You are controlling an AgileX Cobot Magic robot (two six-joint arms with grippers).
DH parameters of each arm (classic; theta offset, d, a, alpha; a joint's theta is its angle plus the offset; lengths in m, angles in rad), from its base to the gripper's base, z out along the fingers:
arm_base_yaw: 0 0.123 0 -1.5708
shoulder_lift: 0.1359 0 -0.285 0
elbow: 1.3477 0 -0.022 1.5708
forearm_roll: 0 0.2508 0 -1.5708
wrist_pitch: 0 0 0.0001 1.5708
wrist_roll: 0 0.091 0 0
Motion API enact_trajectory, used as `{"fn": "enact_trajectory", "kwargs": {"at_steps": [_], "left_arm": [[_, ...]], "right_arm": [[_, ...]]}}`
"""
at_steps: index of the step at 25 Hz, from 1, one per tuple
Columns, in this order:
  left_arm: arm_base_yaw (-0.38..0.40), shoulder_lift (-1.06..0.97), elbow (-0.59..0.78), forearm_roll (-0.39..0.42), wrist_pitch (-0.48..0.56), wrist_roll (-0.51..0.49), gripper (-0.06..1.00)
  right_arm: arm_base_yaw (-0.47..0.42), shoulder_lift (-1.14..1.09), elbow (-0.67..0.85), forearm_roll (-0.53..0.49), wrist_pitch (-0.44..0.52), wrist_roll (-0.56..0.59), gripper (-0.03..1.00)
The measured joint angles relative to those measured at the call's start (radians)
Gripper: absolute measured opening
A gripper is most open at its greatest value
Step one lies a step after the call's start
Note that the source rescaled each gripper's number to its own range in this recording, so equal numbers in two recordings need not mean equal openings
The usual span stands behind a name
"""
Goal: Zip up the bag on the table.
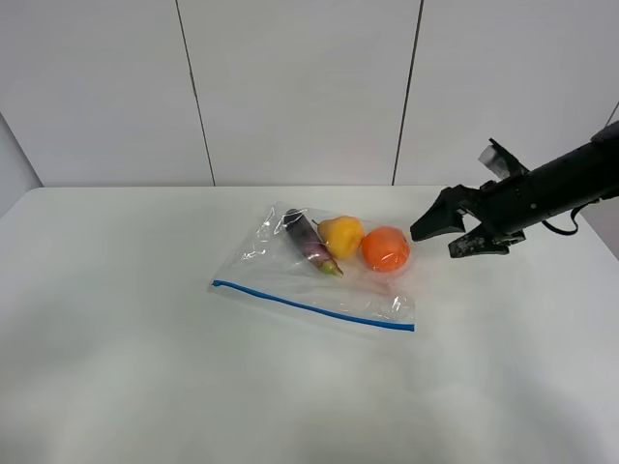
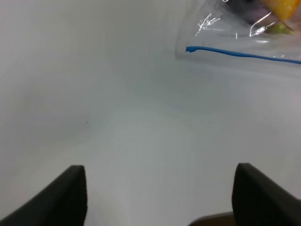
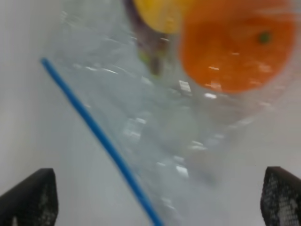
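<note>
The clear bag [image 1: 290,275] lies flat in the middle of the white table [image 1: 135,358]. Its blue zipper strip [image 1: 309,306] runs along the near edge. A yellow pear [image 1: 340,235], an orange [image 1: 385,248] and a purple eggplant [image 1: 308,242] show through it. My right gripper [image 1: 433,244] is open, just right of the orange and a little above the table. Its wrist view shows the bag [image 3: 155,122], the strip [image 3: 94,127] and the orange [image 3: 235,47] between the open fingers [image 3: 28,200]. My left gripper [image 2: 160,197] is open above bare table, short of the strip's end [image 2: 190,49]. The left arm is out of the high view.
A white panelled wall [image 1: 290,87] stands behind the table's far edge. Bare white table top lies to the left of the bag and in front of it. The black right arm [image 1: 561,184] reaches in from the right edge.
</note>
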Motion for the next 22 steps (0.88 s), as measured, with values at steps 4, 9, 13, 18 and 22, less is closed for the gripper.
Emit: {"fn": "enact_trajectory", "kwargs": {"at_steps": [4,9,13,18,22], "left_arm": [[0.000,0.000,0.000,0.000,0.000,0.000,1.00],[0.000,0.000,0.000,0.000,0.000,0.000,1.00],[0.000,0.000,0.000,0.000,0.000,0.000,1.00],[0.000,0.000,0.000,0.000,0.000,0.000,1.00],[0.000,0.000,0.000,0.000,0.000,0.000,1.00]], "right_arm": [[0.000,0.000,-0.096,-0.345,-0.024,0.242,1.00],[0.000,0.000,-0.161,-0.707,-0.026,0.528,1.00],[0.000,-0.001,-0.164,-0.891,-0.023,0.685,1.00],[0.000,-0.001,-0.164,-0.937,-0.008,0.754,1.00],[0.000,-0.002,-0.164,-0.938,-0.003,0.758,1.00]]}}
